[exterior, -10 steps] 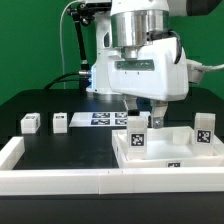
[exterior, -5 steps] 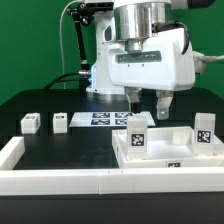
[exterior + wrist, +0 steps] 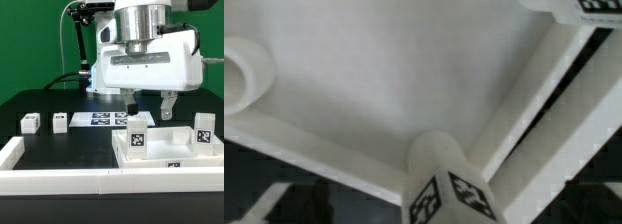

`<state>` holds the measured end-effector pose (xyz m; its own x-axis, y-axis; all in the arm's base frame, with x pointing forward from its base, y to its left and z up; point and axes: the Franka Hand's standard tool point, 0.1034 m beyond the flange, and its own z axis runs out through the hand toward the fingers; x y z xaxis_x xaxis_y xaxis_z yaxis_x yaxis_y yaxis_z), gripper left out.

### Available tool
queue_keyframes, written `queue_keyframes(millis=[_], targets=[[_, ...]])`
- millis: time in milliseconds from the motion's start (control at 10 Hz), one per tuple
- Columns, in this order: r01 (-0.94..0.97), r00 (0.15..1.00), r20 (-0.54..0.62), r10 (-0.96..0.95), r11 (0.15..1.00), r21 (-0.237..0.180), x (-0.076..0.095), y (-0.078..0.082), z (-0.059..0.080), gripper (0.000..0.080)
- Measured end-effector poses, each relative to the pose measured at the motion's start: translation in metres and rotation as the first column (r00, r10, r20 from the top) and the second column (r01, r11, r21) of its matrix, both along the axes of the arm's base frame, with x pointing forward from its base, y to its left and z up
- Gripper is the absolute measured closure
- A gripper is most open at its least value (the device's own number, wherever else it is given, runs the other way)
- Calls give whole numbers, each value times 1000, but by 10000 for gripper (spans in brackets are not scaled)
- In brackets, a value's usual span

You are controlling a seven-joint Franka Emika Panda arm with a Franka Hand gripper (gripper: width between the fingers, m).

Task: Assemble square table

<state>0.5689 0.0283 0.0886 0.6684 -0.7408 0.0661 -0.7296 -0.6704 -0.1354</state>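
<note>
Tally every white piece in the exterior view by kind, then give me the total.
Large white plastic square slab: 1
Small white tagged leg posts: 4, two lying loose, two upright on the slab
Thin flat white marker board: 1
Long low white wall: 1
Total: 7
</note>
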Motion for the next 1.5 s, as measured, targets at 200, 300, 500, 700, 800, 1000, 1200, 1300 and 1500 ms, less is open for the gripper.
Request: queue_keyframes(millis=[200, 300, 500, 700, 800, 1000, 1200, 1300, 1500], targets=[[-204, 979, 7, 205, 979, -26, -9, -15, -5, 150], [-194, 981, 14, 195, 980, -31, -12, -20, -5, 150], [-195, 981, 12, 195, 980, -32, -13, -19, -6, 150], [-195, 981, 11, 195, 980, -32, -13, -20, -6, 150], [-224, 974, 11, 225, 974, -41, -13, -20, -7, 150], [-407, 912, 2, 409, 909, -90, -21, -24, -15, 150], [-505, 862, -15, 506, 857, -106, -23, -35, -20, 150], [-563, 826, -27, 564, 819, -112, -25, -40, -23, 150], [-581, 813, -32, 582, 805, -116, -26, -51, -25, 150]])
